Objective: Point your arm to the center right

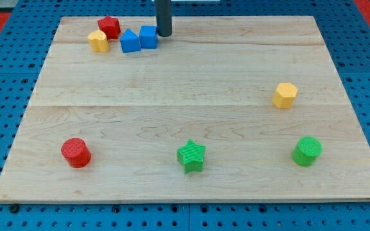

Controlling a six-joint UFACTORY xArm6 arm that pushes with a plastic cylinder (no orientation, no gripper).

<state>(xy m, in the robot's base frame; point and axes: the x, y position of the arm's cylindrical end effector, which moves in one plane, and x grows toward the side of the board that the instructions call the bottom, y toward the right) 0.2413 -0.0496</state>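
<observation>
My tip (pixel 164 34) is at the view's top, left of centre, just right of a blue cube (pixel 148 36). A blue pentagon-like block (pixel 130 41) sits next to the cube on its left. A red block (pixel 109 26) and a yellow block (pixel 98 41) lie further left. A yellow hexagon block (pixel 285 95) lies at the centre right of the wooden board (pixel 185 115), far from my tip.
A red cylinder (pixel 76 152) stands at the bottom left, a green star (pixel 191 156) at the bottom centre and a green cylinder (pixel 307 151) at the bottom right. The board lies on a blue pegboard (pixel 5 96).
</observation>
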